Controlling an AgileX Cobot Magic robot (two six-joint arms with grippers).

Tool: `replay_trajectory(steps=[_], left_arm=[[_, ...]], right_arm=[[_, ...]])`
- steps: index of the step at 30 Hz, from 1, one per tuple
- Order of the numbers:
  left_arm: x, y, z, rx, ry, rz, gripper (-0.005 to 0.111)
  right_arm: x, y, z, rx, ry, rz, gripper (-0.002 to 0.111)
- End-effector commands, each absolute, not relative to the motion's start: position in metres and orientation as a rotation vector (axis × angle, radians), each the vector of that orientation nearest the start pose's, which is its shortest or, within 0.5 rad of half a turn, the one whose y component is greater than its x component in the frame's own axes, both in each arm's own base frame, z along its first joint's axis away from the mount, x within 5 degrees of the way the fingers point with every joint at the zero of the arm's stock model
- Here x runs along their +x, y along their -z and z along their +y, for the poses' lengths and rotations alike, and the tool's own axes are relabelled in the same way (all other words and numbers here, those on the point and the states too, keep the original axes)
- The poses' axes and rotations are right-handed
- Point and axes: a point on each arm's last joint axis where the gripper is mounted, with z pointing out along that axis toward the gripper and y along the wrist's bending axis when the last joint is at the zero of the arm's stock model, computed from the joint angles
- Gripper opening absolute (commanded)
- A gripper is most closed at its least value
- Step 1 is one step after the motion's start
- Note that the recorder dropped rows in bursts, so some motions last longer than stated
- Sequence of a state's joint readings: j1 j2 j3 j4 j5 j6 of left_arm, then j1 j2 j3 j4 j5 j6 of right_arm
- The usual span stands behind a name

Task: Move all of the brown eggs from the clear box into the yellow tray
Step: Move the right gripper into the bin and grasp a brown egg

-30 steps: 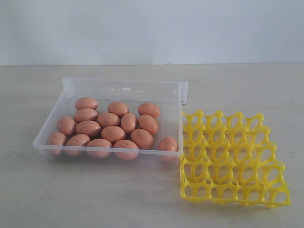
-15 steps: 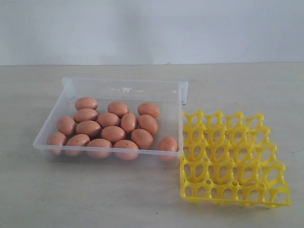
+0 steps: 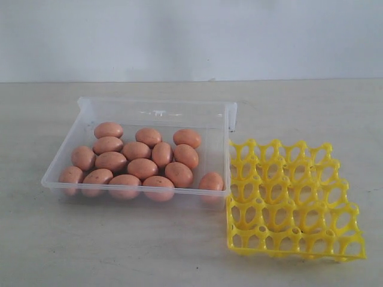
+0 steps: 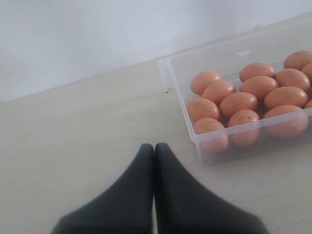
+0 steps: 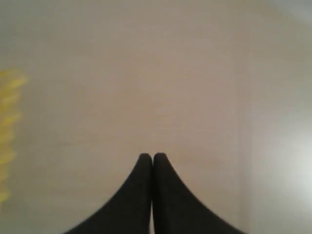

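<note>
Several brown eggs (image 3: 142,168) lie packed together in the clear box (image 3: 90,110) at the left of the exterior view. The yellow tray (image 3: 290,200) stands right of the box, its cups holding nothing. Neither arm shows in the exterior view. In the left wrist view my left gripper (image 4: 154,146) is shut with nothing in it, above bare table, apart from the clear box (image 4: 175,92) and its brown eggs (image 4: 238,103). In the right wrist view my right gripper (image 5: 152,157) is shut on nothing over bare table, and a blurred edge of the yellow tray (image 5: 9,122) shows at the frame's side.
The pale table (image 3: 179,251) carries the box and tray. A plain light wall (image 3: 191,36) rises behind the table's far edge.
</note>
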State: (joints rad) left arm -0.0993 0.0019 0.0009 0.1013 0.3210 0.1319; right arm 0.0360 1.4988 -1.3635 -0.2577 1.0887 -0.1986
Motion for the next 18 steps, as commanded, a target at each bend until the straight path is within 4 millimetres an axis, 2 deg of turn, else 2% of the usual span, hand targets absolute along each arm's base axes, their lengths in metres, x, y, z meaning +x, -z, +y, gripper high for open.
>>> replay_trajectory(steps=[1,2,4,6,8,10,14,16,18], left_arm=[[0.054,-0.185,-0.003,0.269,-0.111,1.777,-0.004],[0.054,-0.185,-0.003,0.269,-0.111,1.777,-0.004],[0.054,-0.185,-0.003,0.269,-0.111,1.777,-0.004],[0.054,-0.185,-0.003,0.269,-0.111,1.777,-0.004],[0.054,-0.185,-0.003,0.269,-0.111,1.777,-0.004],[0.054,-0.185,-0.003,0.269,-0.111,1.777,-0.004],[0.054,-0.185,-0.003,0.269,-0.111,1.777,-0.004],[0.054,-0.185,-0.003,0.269,-0.111,1.777,-0.004],[0.054,-0.185,-0.003,0.269,-0.111,1.777,-0.004]], right_arm=[[0.299,-0.356,0.048,-0.709,-0.253,2.609,0.000],[0.300,-0.360,0.056,-0.730,-0.239,2.596,0.000],[0.304,-0.371,0.089,-0.815,-0.204,2.551,0.000],[0.310,-0.371,0.128,-0.925,-0.236,2.513,0.000],[0.323,-0.349,0.171,-1.060,-0.267,2.520,0.000],[0.335,-0.310,0.204,-1.144,-0.280,2.596,0.000],[0.341,-0.259,0.231,-1.323,-0.193,2.655,0.004],[0.341,-0.240,0.241,-1.395,-0.166,2.669,0.014],[0.339,-0.229,0.249,-1.439,-0.157,2.678,0.030]])
